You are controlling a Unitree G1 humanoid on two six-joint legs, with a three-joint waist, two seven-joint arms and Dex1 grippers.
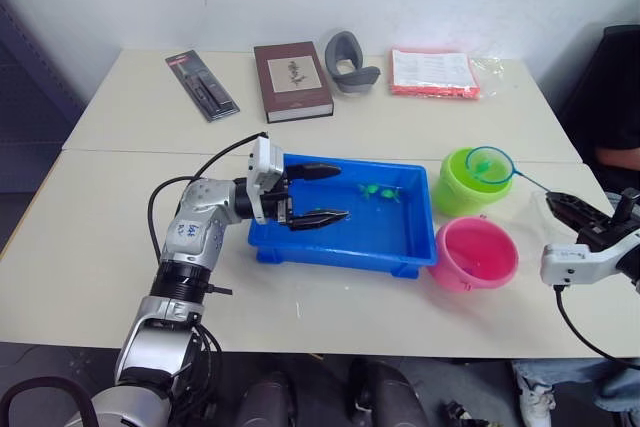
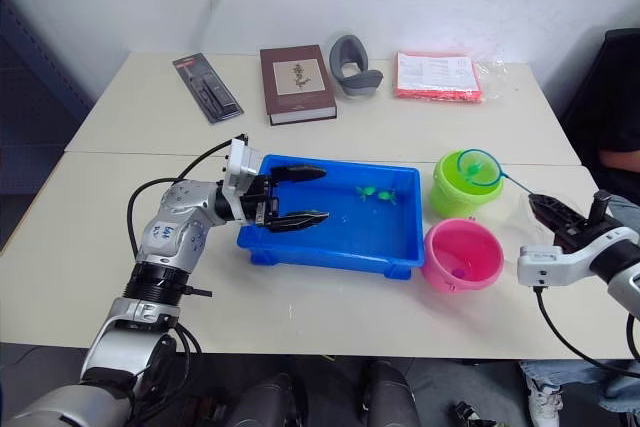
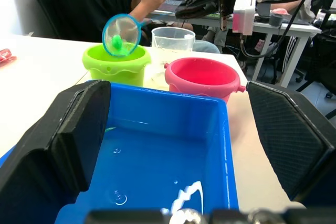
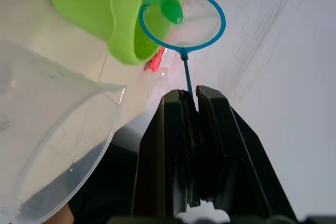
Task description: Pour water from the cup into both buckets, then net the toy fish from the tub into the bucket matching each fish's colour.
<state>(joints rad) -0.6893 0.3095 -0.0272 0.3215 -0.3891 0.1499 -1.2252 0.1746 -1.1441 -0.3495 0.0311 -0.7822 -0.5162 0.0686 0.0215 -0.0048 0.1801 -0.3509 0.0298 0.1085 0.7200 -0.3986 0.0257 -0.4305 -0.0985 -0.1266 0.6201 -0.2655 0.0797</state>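
Pink bucket [image 1: 473,254] holds water; tub [image 1: 342,245] holds green fish [image 1: 380,190].

Tub [image 1: 385,237]: shallow rect. bright blue tray w/ rim, flat on worktop, holds a thin layer of water. Left side lies between the spread left fingers [image 1: 312,170].

Toy fish: green fish [image 1: 380,190] lie together in tub at far side, beyond left fingertips. One more green fish [image 4: 171,10] sits in the net [image 4: 184,18], a blue hoop on a thin handle clamped in the right fingers [image 4: 173,129], hoop over the lime green bucket [image 1: 462,184].

Buckets: lime green bucket upright, just beside tub's far-right corner. Pink bucket [image 1: 473,253] upright, touching tub's near-right corner.

Cup [image 3: 172,39]: clear, upright, just right of both buckets, near right fingers.
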